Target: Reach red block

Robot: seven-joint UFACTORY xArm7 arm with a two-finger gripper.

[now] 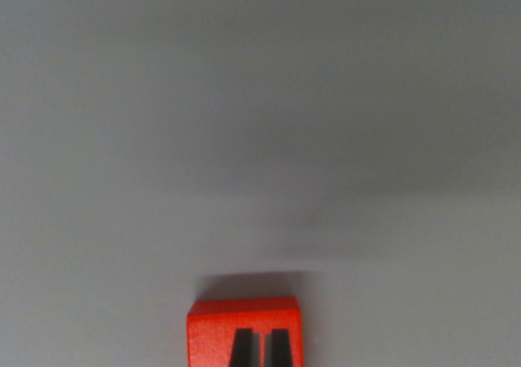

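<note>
The red block sits at the bottom edge of the wrist view, a little left of centre, resting on a plain grey worktop with its near part cut off by the frame and a soft shadow lying just beyond its far edge. Two dark tapered fingertips of the hand show in front of the block's top face, with a narrow strip of red visible between them, so they stand slightly apart and are not clamped on anything.
</note>
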